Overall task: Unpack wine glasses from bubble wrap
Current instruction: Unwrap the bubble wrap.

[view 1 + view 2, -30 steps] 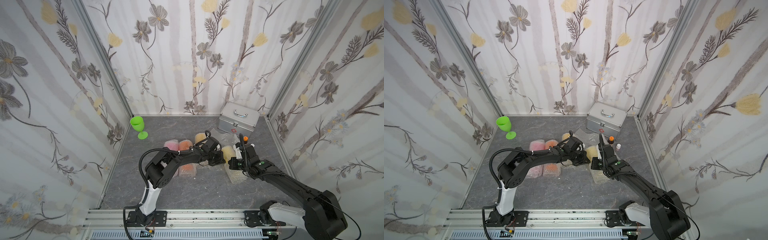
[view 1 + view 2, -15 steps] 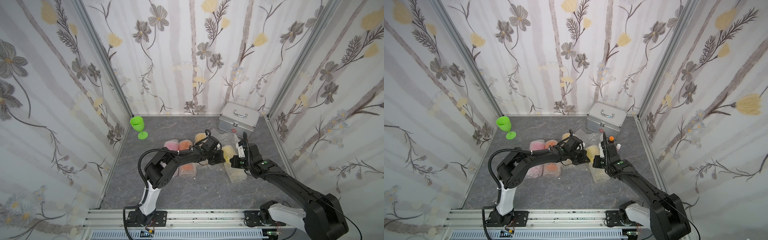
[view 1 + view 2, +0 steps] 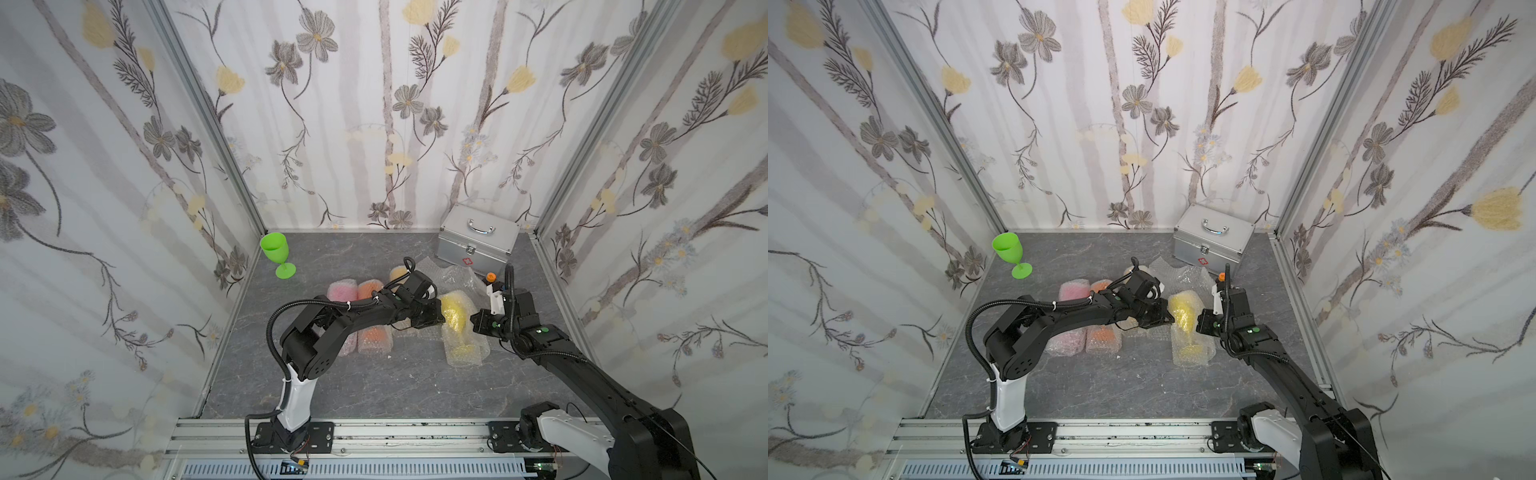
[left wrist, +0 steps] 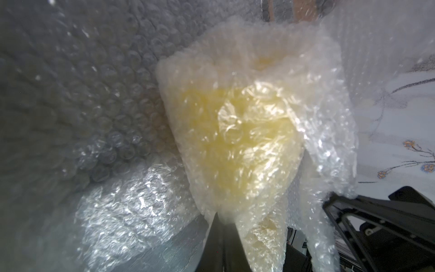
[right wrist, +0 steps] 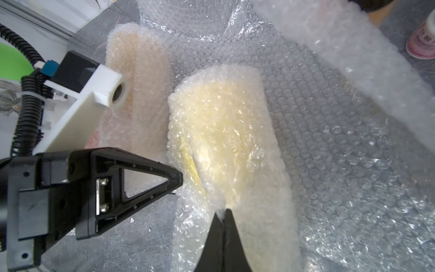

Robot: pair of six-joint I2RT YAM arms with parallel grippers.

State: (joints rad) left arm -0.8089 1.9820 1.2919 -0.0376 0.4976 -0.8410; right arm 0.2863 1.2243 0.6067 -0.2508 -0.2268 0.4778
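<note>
A yellow wine glass lies inside a bubble wrap tube (image 3: 455, 318) (image 3: 1183, 316) at mid-floor. My left gripper (image 3: 440, 318) (image 4: 222, 216) is shut on the wrap's left side. My right gripper (image 3: 473, 322) (image 5: 223, 210) is shut on a fold of the same wrap from the right. The yellow shows through the plastic (image 5: 223, 122) (image 4: 235, 131). A bare green wine glass (image 3: 277, 253) (image 3: 1009, 251) stands upright at the back left. Pink (image 3: 343, 291), orange (image 3: 374, 336) and amber (image 3: 399, 272) wrapped rolls lie partly under my left arm.
A loose flat bubble wrap sheet (image 3: 455, 276) (image 5: 329, 141) is spread behind the yellow bundle. A silver case (image 3: 478, 239) stands at the back right. A small orange-capped bottle (image 3: 491, 276) and a white pink-labelled bottle (image 5: 423, 44) are near my right wrist.
My right wrist has shifted slightly to the right while keeping its pinch on the wrap. The left arm has barely moved.
</note>
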